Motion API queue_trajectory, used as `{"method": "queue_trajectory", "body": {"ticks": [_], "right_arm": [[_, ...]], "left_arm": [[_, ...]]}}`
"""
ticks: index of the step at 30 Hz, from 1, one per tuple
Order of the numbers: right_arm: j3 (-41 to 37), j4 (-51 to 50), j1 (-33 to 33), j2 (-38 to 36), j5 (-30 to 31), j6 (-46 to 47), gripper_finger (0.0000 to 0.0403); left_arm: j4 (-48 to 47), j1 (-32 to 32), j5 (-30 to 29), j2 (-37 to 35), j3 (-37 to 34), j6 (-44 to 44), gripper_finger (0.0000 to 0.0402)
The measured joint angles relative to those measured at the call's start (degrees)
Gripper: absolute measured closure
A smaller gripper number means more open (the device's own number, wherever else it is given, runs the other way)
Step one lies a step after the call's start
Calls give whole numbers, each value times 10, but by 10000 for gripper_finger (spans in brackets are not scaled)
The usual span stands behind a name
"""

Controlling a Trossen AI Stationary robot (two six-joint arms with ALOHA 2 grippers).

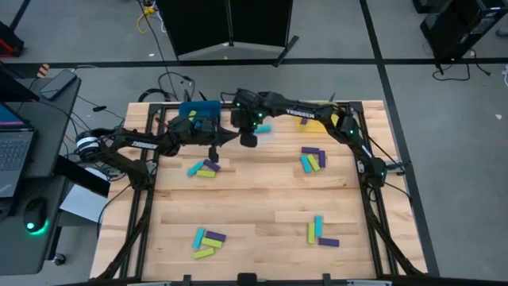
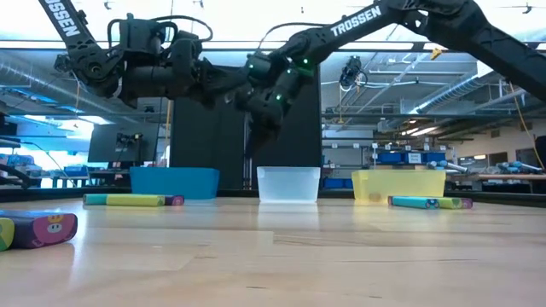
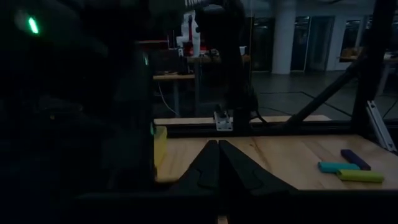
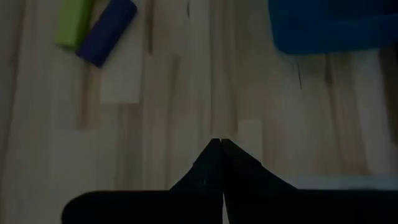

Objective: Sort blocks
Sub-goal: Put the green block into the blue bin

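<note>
Lime green, cyan and purple blocks lie flat on the wooden table in a few small groups: one cluster (image 1: 205, 168) near my left gripper, one (image 1: 312, 159) toward the right, and two (image 1: 206, 242) (image 1: 320, 230) near the front edge. My left gripper (image 1: 213, 153) hovers just beyond the first cluster; its fingers (image 3: 217, 149) are shut on nothing. My right gripper (image 1: 248, 141) hangs above the table in front of the bins, pointing down, also shut (image 4: 219, 144) and empty. In its wrist view a green block (image 4: 73, 22) and a purple block (image 4: 107, 31) lie side by side.
Three bins stand in a row along the far edge: blue (image 2: 175, 182), clear (image 2: 288, 183) and yellow (image 2: 398, 183). The two arms cross close together above the table's far middle. Bare wood lies between the block groups in the table's centre.
</note>
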Motion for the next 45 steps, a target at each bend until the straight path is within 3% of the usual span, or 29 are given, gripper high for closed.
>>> {"method": "queue_trajectory", "body": {"ticks": [5, 11, 17, 21, 26, 34, 45], "right_arm": [[-101, 116, 8, -27, 0, 39, 399], [-297, 316, 9, -137, 11, 108, 400], [-492, 473, 13, -265, 59, 176, 400], [-581, 522, 26, -337, 115, 205, 400], [-634, 523, 41, -395, 183, 219, 398], [-641, 512, 64, -441, 157, 209, 397], [-642, 493, 82, -444, 153, 204, 395]], "left_arm": [[16, 0, 0, -5, 0, -2, 394], [12, 0, 7, -28, 0, -1, 394], [-5, 0, 33, -45, 0, -1, 394], [-25, 0, 54, -53, 0, -1, 394], [-76, 0, 56, -77, 0, 4, 394], [-280, -2, 54, -166, 14, 75, 394], [-568, -20, 0, -253, 14, 36, 394]]}}
